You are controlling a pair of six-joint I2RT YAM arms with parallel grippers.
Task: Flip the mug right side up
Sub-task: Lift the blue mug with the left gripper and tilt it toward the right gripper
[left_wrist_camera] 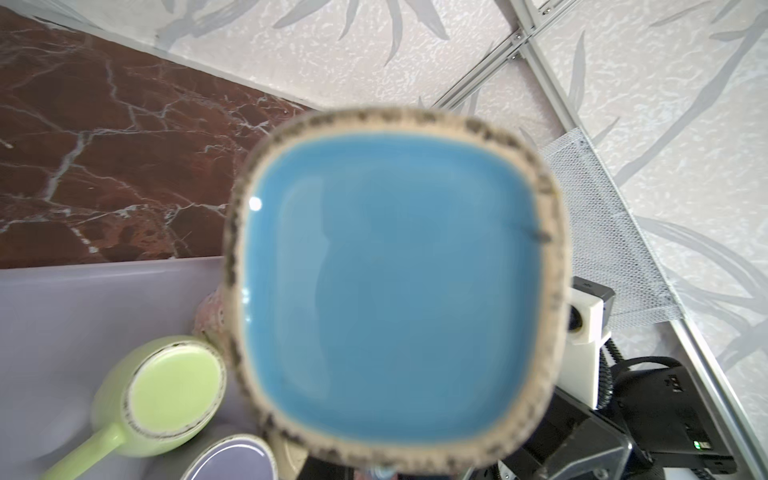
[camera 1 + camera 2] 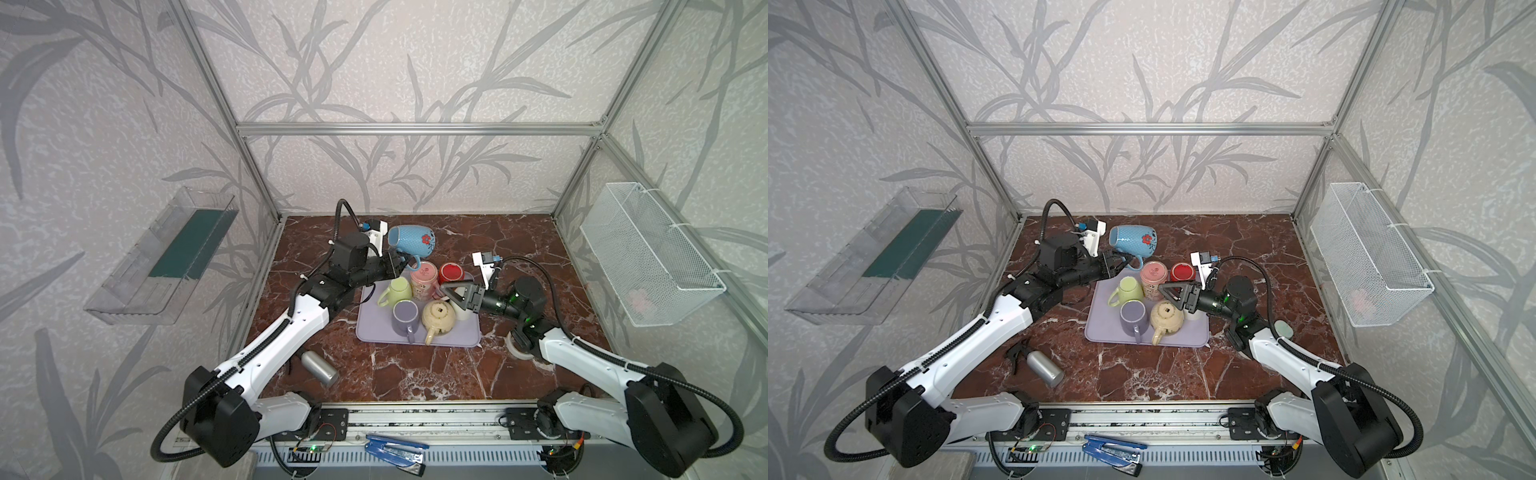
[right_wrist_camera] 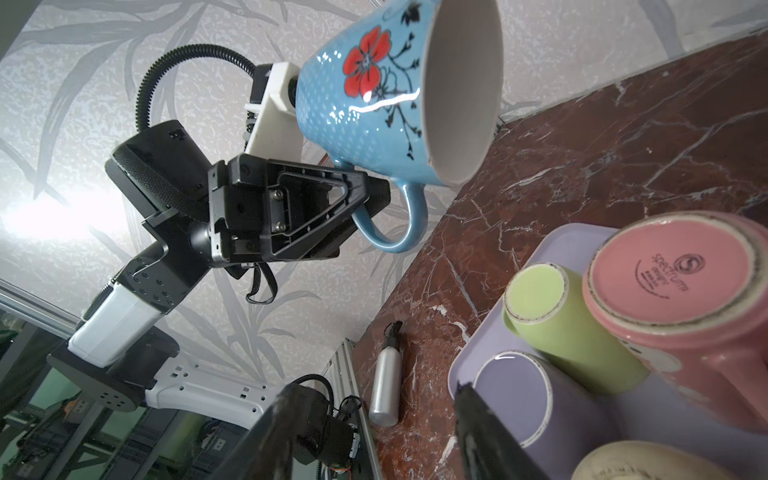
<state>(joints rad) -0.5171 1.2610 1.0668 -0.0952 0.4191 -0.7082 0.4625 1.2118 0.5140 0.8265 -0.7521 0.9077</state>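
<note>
**Fig.** Left tool [image 2: 402,262] is clamping the handle [image 3: 399,224] of the one blue mug [image 2: 411,240]. The mug is hanging on its side above the tabletop [image 2: 523,249], just beyond the mat [image 2: 374,328], with its mouth pointing sideways. Right tool [image 2: 452,294] is hovering over the mat with jaws apart, holding nothing.

The tabletop is showing red-brown marble with white veins. Leaf-patterned walls in an aluminium frame are enclosing it.

Six pieces of glazed crockery are crowding the smooth lilac mat: green [image 2: 395,291], pink [image 2: 424,280], red [image 2: 452,272], purple [image 2: 405,313], cream and white [image 2: 439,318]. One metal bottle [image 2: 319,368] is lying nearby. One clear bin [image 2: 166,257] and one wire basket [image 2: 652,257] are hanging on opposite walls.
</note>
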